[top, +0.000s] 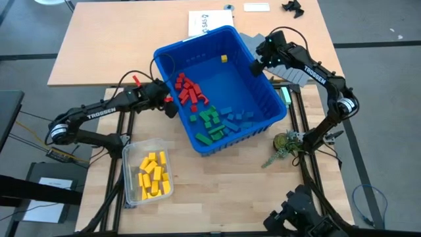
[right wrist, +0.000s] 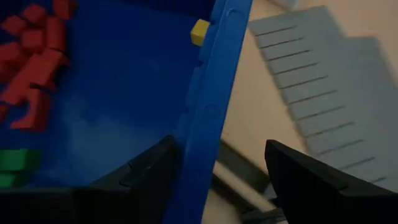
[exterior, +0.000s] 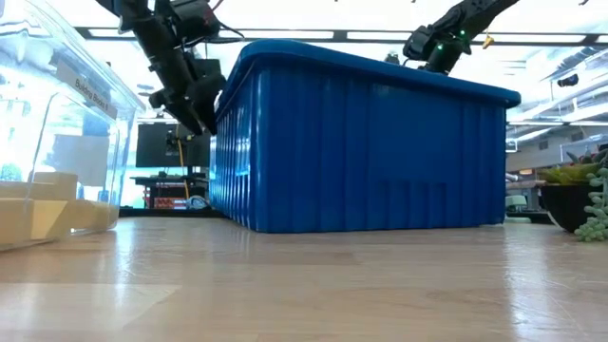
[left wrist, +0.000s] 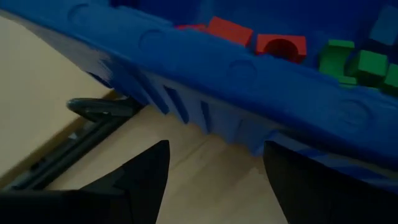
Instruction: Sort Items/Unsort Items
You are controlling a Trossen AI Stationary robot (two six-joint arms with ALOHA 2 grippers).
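A large blue bin [top: 263,99] holds the items: red blocks [top: 189,91], green blocks [top: 209,122], blue blocks [top: 237,118] and one yellow block [top: 224,58] on its floor. More yellow blocks [top: 152,174] lie in a clear box [top: 128,178] at the near left. My left gripper [top: 170,105] is open just outside the bin's left wall [left wrist: 205,68], below the rim. My right gripper [top: 258,66] is open over the bin's right rim [right wrist: 214,81], one finger [right wrist: 149,168] inside the bin and one [right wrist: 298,168] outside.
Grey slotted divider sheets [top: 293,72] lie on the table beside the bin's far right wall. A small potted plant [top: 284,145] stands at the near right, and a white sheet [top: 204,23] lies at the far edge. Bare wood lies in front of the bin.
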